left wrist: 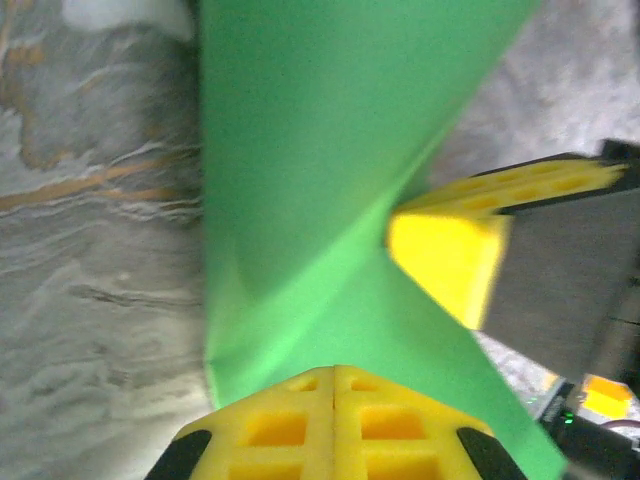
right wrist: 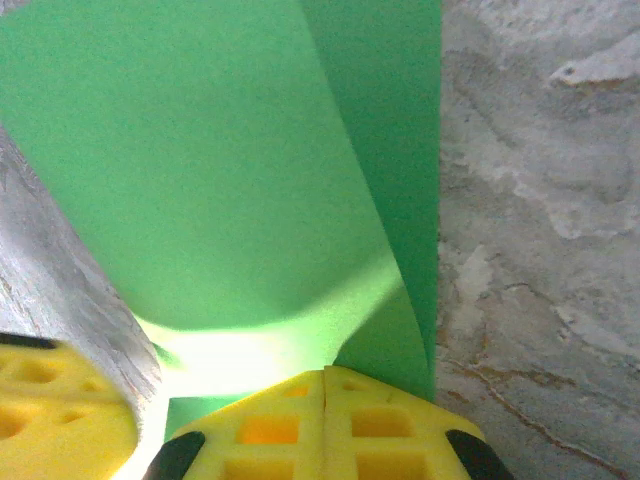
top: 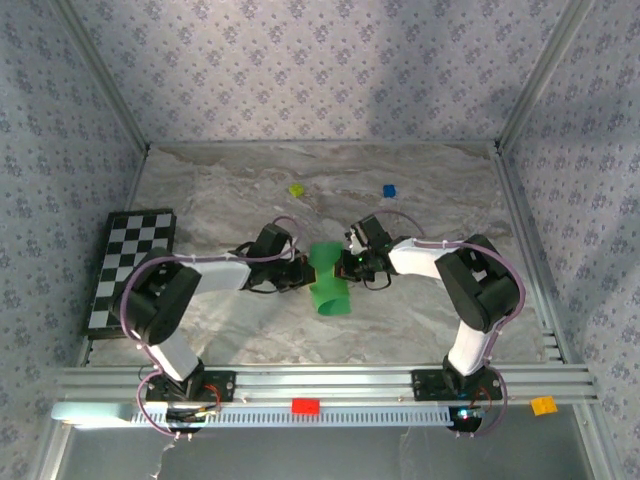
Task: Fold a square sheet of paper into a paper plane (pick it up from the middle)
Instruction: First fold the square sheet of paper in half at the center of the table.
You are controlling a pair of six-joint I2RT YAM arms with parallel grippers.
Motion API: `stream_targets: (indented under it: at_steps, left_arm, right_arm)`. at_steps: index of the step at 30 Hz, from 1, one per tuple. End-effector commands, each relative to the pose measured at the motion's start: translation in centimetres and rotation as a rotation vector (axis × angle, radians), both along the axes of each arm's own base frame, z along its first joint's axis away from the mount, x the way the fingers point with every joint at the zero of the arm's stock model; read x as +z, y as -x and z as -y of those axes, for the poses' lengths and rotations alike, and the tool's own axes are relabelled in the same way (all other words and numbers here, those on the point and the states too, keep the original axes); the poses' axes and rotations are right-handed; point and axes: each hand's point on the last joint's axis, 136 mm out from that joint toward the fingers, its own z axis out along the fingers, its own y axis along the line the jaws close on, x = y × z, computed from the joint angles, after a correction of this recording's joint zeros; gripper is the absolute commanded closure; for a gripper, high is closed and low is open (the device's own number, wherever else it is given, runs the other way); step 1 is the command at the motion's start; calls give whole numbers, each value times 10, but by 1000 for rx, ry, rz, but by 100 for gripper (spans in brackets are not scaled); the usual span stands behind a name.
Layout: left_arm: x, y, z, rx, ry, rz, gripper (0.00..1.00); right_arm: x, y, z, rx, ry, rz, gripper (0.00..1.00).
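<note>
I have the left gripper (top: 298, 272) and right gripper (top: 350, 262) pinched shut on the square sheet of paper (top: 328, 285), which bows mid-frame in the top view; it looks light, floppy and easily creased, so I judge opposite edges the safest hold.

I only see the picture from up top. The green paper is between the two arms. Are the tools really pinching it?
Observer: Yes, the left wrist view shows the left tool shut on an edge of the square sheet of paper.
Operator: And the other one?
Observer: In the right wrist view the right tool is shut on it too.
Operator: Is the paper flat?
Observer: No, up close it bends along a slanted fold.
</note>
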Motion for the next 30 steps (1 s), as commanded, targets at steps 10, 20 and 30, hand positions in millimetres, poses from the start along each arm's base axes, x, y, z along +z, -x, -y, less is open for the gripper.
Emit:
stream_targets:
  at_steps: [10, 20, 30]
  left_arm:
    - [-15, 34, 13, -67, 12, -119, 99]
    - [-51, 59, -17, -58, -104, -160, 100]
    - [26, 38, 8, -50, 36, -16, 92]
  right_arm:
    - [-40, 33, 37, -41, 183, -137, 100]
    - [-43, 37, 40, -42, 191, -143, 100]
    - [-40, 37, 41, -37, 197, -136, 100]
